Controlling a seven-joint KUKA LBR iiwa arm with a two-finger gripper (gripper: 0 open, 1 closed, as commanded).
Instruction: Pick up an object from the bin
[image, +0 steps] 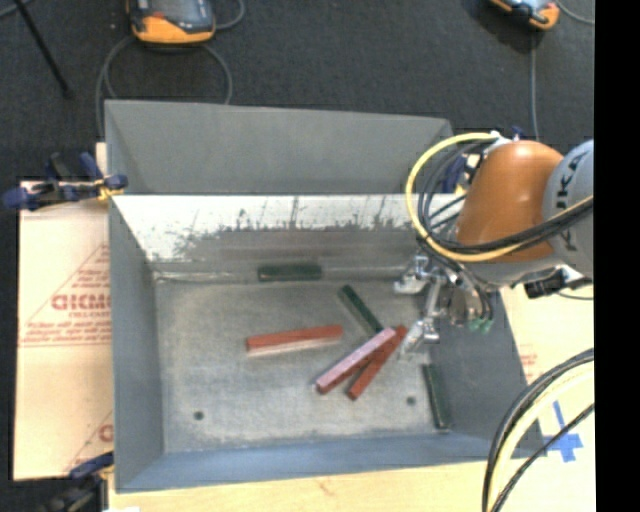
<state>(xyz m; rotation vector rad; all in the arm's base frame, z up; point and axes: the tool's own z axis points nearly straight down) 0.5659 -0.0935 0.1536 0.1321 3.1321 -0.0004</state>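
Observation:
My gripper (427, 322) hangs low at the right side of the bin, just past the upper right ends of two crossed sticks. One is a pink stick (356, 361) and under it lies a dark red stick (376, 364), both slanting up toward the fingers. A short dark green stick (359, 309) lies just left of the gripper. Another dark green stick (435, 395) lies below it along the right wall. Nothing shows between the fingers.
A longer red stick (295, 340) lies flat in the middle of the floor. A dark green stick (289, 271) rests against the back wall. The arm's orange cover and cables overhang the bin's right rim.

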